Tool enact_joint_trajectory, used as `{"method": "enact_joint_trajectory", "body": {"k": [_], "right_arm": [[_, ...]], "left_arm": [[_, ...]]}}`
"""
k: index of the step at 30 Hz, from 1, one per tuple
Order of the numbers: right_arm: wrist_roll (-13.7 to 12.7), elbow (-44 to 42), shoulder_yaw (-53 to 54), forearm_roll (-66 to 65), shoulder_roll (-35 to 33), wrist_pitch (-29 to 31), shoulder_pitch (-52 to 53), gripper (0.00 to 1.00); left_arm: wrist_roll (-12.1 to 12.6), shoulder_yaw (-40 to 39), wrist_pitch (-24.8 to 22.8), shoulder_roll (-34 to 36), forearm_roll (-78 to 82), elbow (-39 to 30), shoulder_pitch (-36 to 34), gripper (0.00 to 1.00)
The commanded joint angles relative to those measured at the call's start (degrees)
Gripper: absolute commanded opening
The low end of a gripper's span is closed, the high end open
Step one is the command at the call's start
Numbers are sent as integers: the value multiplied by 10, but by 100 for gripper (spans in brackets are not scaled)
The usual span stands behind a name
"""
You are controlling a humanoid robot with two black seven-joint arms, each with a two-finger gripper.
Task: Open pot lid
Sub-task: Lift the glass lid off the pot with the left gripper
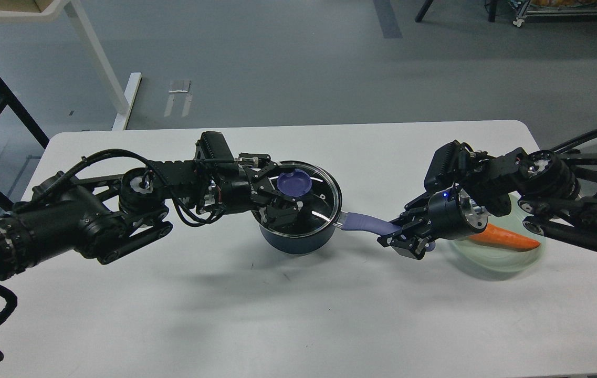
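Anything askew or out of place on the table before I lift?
Nothing stands out. The lid sits level on the pot, the pot stands upright, and the carrot lies in the plate. No spill shows on the table.

On the desk [224, 315], the lid [324, 197] sits on the pot [298, 242] at centre, its handle [364, 223] pointing right toward a plate [492, 262] holding a carrot [508, 239].

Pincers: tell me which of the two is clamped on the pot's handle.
The right pincer: it closes around the lavender handle of the pot. The left pincer instead sits over the glass lid, by its blue knob.
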Motion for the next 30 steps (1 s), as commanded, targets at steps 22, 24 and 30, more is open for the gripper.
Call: {"method": "enact_joint_trajectory", "body": {"k": [22, 24, 30], "right_arm": [[0, 1, 0, 0, -3, 0, -4, 28], [0, 1, 0, 0, -3, 0, -4, 28], [0, 1, 0, 0, -4, 0, -3, 28]], "left_arm": [[0, 3, 32, 153, -6, -88, -65, 39], [0, 5, 57, 189, -6, -96, -58, 39], [0, 76, 142, 306, -8, -112, -38, 39]]}}
